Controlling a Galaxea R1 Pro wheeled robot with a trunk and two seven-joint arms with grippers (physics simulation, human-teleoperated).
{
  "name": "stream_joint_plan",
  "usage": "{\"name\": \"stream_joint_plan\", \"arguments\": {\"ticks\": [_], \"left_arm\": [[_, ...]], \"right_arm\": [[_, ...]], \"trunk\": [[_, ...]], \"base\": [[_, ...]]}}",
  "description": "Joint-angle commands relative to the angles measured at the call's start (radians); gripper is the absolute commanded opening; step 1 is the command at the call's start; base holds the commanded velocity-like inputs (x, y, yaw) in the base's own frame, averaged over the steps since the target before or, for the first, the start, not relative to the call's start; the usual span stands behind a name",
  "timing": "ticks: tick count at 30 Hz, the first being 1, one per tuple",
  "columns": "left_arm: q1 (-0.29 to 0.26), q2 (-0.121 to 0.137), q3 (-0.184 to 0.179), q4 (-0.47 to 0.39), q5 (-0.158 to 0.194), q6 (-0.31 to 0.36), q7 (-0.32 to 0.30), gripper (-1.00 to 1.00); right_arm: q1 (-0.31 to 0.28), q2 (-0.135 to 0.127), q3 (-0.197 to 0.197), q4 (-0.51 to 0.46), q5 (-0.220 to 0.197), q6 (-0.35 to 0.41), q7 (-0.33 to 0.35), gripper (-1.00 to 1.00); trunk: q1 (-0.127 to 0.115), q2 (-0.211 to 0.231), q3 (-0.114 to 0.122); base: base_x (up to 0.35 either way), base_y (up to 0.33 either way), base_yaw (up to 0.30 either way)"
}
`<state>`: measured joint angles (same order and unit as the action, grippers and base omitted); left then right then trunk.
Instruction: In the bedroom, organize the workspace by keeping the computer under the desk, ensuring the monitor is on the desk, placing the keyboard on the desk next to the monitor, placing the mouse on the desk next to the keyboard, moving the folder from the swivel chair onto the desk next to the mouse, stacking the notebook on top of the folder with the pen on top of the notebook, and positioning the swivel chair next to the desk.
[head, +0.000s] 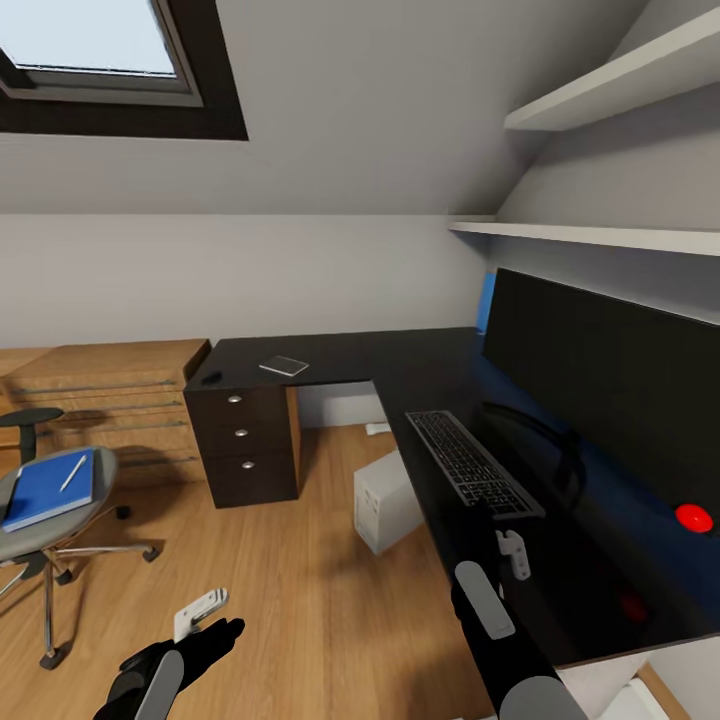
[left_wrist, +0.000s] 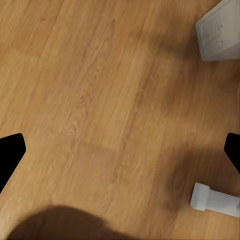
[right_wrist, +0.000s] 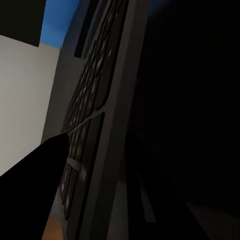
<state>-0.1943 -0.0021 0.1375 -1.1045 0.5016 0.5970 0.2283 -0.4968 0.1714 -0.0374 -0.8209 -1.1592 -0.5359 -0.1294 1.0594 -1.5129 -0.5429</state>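
Right end effector (head: 513, 553) at keyboard (head: 471, 463) near desk (head: 420, 350) edge, closure indiscernible; left (head: 200, 612) apart over open floor (head: 300, 580).

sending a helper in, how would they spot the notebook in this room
Find the black L-shaped desk under the sloped ceiling. On its far wing, above the drawers, lies the notebook, small, flat and grey. The mouse nearby is dark and rounded.

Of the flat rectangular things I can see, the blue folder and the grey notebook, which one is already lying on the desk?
The small grey notebook, lying on the far wing of the black desk above the drawers. The larger blue folder lies on the swivel chair seat, with the pen on it.
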Motion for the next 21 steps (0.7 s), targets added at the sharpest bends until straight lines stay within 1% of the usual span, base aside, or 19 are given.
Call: {"name": "stream_joint_plan", "arguments": {"ticks": [1, 10, 15, 21], "left_arm": [[-0.001, 0.0, 0.001, -0.002, 0.011, 0.005, 0.008, 1.0], [-0.001, 0.001, 0.001, -0.002, 0.011, 0.007, 0.008, 1.0], [-0.001, -0.001, 0.001, -0.002, 0.011, 0.006, 0.009, 1.0], [-0.001, -0.001, 0.001, 0.0, 0.011, 0.007, 0.008, 1.0]], "right_arm": [[0.0, 0.0, -0.002, 0.003, -0.04, -0.008, -0.017, -1.0], [0.0, -0.001, -0.006, 0.002, -0.039, -0.011, -0.017, -1.0], [0.0, -0.002, -0.013, 0.003, -0.039, -0.011, -0.017, -1.0], [0.0, -0.002, -0.013, 0.003, -0.039, -0.011, -0.018, -1.0]], "trunk": [[0.0, 0.0, -0.001], [0.0, 0.0, -0.001], [0.0, 0.0, -0.001], [0.0, 0.0, -0.001]], "base": [[0.071, 0.0, 0.0], [0.014, 0.0, 0.0], [0.095, -0.08, 0.0], [0.018, -0.016, 0.0]]}}
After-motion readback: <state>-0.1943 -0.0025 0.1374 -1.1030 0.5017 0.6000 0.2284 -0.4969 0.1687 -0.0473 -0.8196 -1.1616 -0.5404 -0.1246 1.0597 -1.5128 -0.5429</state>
